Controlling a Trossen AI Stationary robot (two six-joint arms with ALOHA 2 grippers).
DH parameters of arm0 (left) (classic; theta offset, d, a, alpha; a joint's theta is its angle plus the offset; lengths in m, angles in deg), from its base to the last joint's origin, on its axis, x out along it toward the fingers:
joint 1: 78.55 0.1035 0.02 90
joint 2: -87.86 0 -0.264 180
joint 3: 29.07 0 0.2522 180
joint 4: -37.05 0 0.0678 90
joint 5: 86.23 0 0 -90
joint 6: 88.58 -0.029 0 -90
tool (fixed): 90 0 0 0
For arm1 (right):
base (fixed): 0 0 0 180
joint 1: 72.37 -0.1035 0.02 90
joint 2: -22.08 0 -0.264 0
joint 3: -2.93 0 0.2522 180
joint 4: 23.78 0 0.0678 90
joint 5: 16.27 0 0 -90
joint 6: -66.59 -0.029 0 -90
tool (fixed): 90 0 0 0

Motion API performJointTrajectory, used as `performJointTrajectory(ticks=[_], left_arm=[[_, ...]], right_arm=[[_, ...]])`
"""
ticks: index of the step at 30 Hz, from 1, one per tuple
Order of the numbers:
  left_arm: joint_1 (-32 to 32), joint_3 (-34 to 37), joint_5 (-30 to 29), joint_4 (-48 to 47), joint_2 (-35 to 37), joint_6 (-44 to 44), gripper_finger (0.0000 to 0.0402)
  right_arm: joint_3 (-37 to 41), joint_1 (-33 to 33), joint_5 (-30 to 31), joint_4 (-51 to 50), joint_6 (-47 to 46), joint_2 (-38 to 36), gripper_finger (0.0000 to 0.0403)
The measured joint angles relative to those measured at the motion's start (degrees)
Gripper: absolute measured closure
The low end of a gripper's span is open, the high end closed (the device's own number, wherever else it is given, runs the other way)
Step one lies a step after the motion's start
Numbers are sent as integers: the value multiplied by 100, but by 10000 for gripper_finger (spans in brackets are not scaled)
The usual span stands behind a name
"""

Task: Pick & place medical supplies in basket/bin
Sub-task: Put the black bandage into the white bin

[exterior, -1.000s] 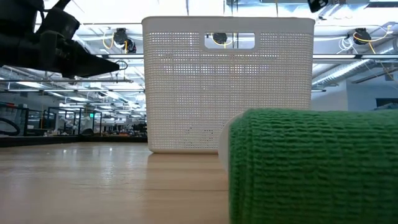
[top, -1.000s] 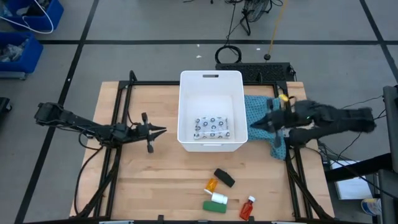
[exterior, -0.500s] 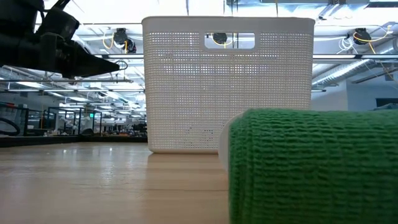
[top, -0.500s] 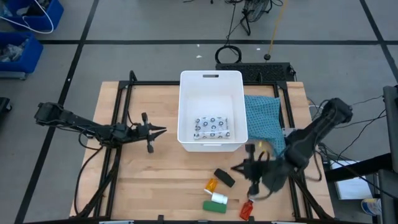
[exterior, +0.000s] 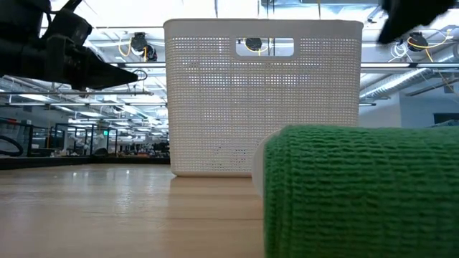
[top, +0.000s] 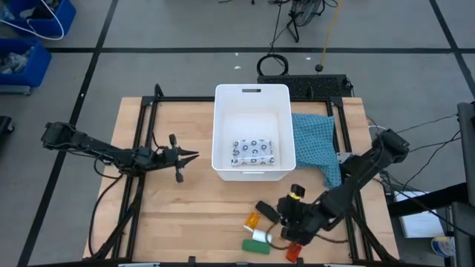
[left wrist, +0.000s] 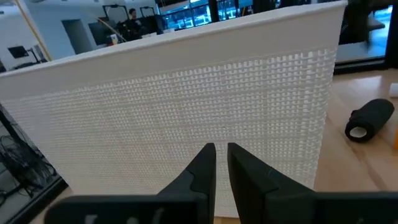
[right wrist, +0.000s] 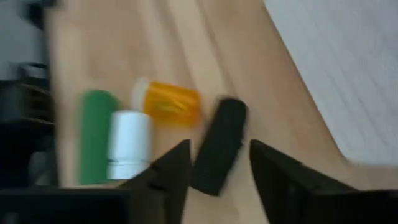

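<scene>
The white tub (top: pixel 251 96) stands mid-table with the white dark-patterned packet (top: pixel 254 153) lying flat on its floor. Near the table's near edge lie the black oblong piece (top: pixel 267 211), the orange bottle (top: pixel 253 220), the white cylinder (top: pixel 260 236), the green roll (top: pixel 254 246) and the red bottle (top: pixel 295 254), which my right arm partly covers. My right gripper (right wrist: pixel 217 180) is open well above the table, and the black piece (right wrist: pixel 217 152) lies ahead of its fingertips. My left gripper (top: pixel 194 155) is shut, empty, left of the tub.
A teal-blue cloth (top: pixel 315 144) lies on the table right of the tub. In the low view the green roll (exterior: pixel 358 190) fills the foreground before the tub (exterior: pixel 262 97). Blue bins (top: pixel 30 37) stand on the floor at the far left.
My right gripper has swung from over the teal cloth beside the tub's right wall toward the table's near edge and down, ending above the cluster of small items next to the black piece. The items and the tub have kept still.
</scene>
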Motion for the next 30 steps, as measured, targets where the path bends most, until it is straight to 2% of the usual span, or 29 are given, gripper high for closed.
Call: performJointTrajectory(ticks=[4,7,16,30], left_arm=[[-2,0,4,-6,0,157,355],[-1,0,15,-7,0,190,355],[-7,0,50,-81,1,613,355],[-9,0,249,-174,0,1013,355]], right_arm=[[11,191,-312,-116,-417,298,174],[9,332,-749,-71,-551,577,157],[9,409,-791,282,-734,1249,154],[9,409,-930,567,-885,1790,163]])
